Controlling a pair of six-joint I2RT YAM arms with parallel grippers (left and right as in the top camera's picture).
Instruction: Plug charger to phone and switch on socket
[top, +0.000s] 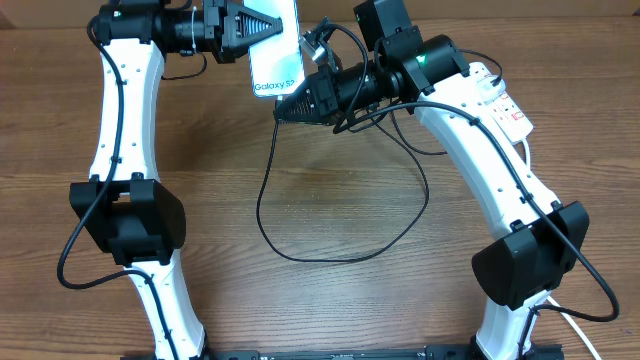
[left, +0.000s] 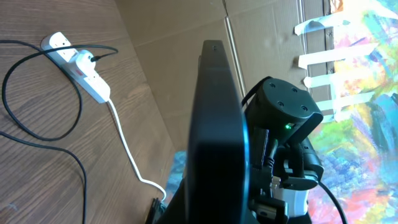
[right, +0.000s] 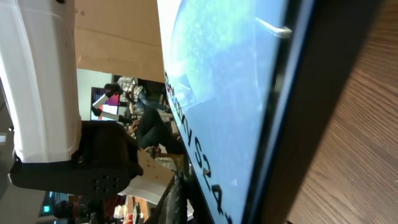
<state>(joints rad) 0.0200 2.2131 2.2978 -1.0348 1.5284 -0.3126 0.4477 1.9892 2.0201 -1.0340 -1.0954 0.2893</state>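
Observation:
My left gripper (top: 252, 32) is shut on the phone (top: 276, 55) and holds it above the table at the back, its blue "Galaxy" screen facing up. In the left wrist view the phone (left: 217, 124) shows as a dark edge. It fills the middle of the right wrist view (right: 217, 81). My right gripper (top: 292, 106) is at the phone's lower edge, shut on the connector end of the charger. The connector tip is hidden. The black cable (top: 262, 205) loops over the table back to the socket (top: 505, 102). Its black plug (left: 87, 60) sits in the white strip (left: 71, 53).
The socket's thick white cord (left: 127, 149) runs down the table's right side toward the front. My right arm (top: 480, 150) lies over part of the strip. Both arm bases stand at the front edge.

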